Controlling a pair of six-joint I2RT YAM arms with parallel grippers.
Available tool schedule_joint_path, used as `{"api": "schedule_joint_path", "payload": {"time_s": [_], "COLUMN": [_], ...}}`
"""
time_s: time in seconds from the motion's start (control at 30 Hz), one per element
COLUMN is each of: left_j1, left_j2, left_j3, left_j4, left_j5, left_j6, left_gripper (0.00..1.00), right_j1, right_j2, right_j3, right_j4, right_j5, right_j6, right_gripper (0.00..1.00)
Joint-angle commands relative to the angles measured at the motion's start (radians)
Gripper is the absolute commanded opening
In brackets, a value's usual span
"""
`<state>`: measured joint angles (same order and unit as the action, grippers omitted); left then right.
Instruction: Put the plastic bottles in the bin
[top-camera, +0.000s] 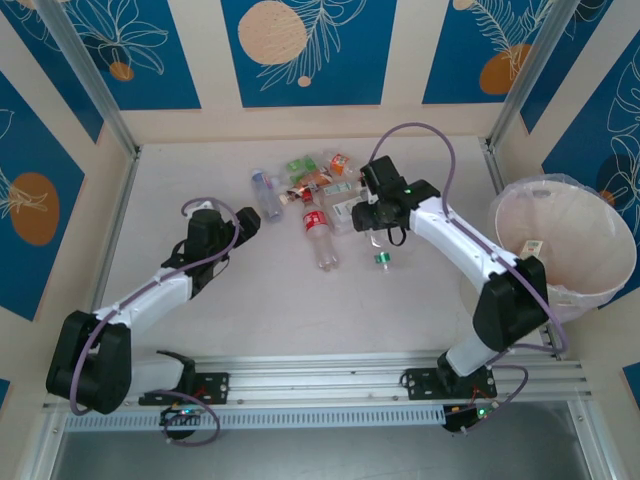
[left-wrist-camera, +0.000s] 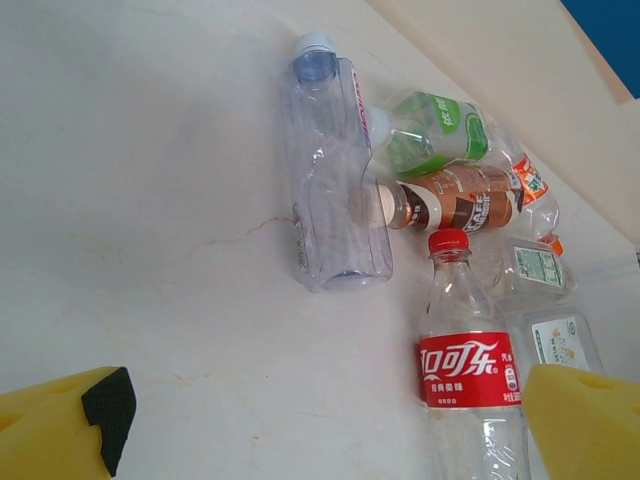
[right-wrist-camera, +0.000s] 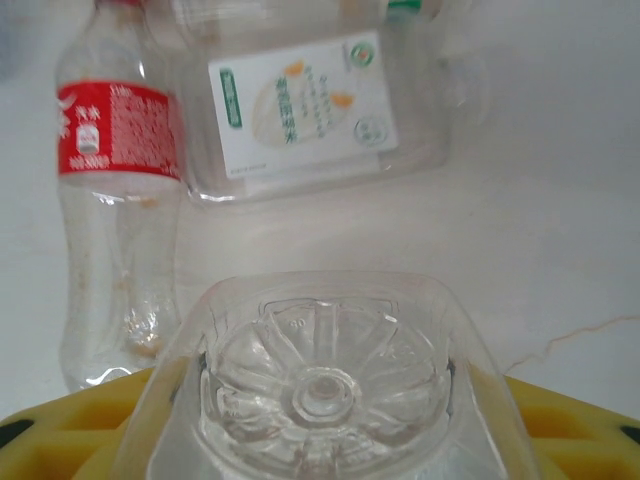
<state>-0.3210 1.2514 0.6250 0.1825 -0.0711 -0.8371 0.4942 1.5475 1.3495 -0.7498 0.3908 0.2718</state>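
My right gripper (right-wrist-camera: 325, 425) is shut on a clear plastic bottle (right-wrist-camera: 325, 385), whose ribbed base faces the wrist camera between the yellow fingers (right-wrist-camera: 580, 430). From above, that gripper (top-camera: 374, 222) sits at the right edge of the heap of plastic bottles (top-camera: 315, 185). A red-labelled cola bottle (top-camera: 318, 232) (left-wrist-camera: 468, 370) (right-wrist-camera: 115, 200) lies beside it. My left gripper (top-camera: 245, 222) (left-wrist-camera: 330, 430) is open over bare table, short of a clear blue-capped bottle (left-wrist-camera: 335, 170). The bin (top-camera: 520, 205) stands at the far right.
Green-labelled (left-wrist-camera: 435, 130) and brown-labelled (left-wrist-camera: 455, 200) bottles lie in the heap, with a flat white-labelled bottle (right-wrist-camera: 300, 100) beyond my right fingers. A green-capped bottle is in my right gripper. A bottle (top-camera: 533, 247) rests inside the bin. Walls enclose the table.
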Motion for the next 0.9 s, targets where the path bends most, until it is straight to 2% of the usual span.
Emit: {"api": "schedule_joint_path", "payload": {"time_s": [0.0, 0.27, 0.5, 0.67, 0.87], "left_j1": [0.016, 0.015, 0.017, 0.019, 0.002], "left_j2": [0.013, 0.027, 0.023, 0.037, 0.078], "left_j3": [-0.004, -0.005, -0.006, 0.036, 0.058], "left_j4": [0.032, 0.040, 0.044, 0.049, 0.201], "left_j5": [0.030, 0.035, 0.060, 0.194, 0.414], "left_j6": [-0.006, -0.014, -0.001, 0.066, 0.104], "left_gripper": [1.00, 1.00, 1.00, 1.00, 1.00], "right_j1": [-0.010, -0.076, -0.120, -0.137, -0.175], "right_j2": [-0.106, -0.299, -0.426, -0.542, -0.626], "right_j3": [-0.037, -0.104, -0.121, -0.084, -0.037], "right_j4": [0.079, 0.199, 0.256, 0.296, 0.328], "right_j5": [0.044, -0.066, -0.117, -0.141, -0.079], "right_j6": [-0.016, -0.024, -0.052, -0.077, -0.097], "right_gripper": [0.26, 0.00, 0.00, 0.00, 0.00]}}
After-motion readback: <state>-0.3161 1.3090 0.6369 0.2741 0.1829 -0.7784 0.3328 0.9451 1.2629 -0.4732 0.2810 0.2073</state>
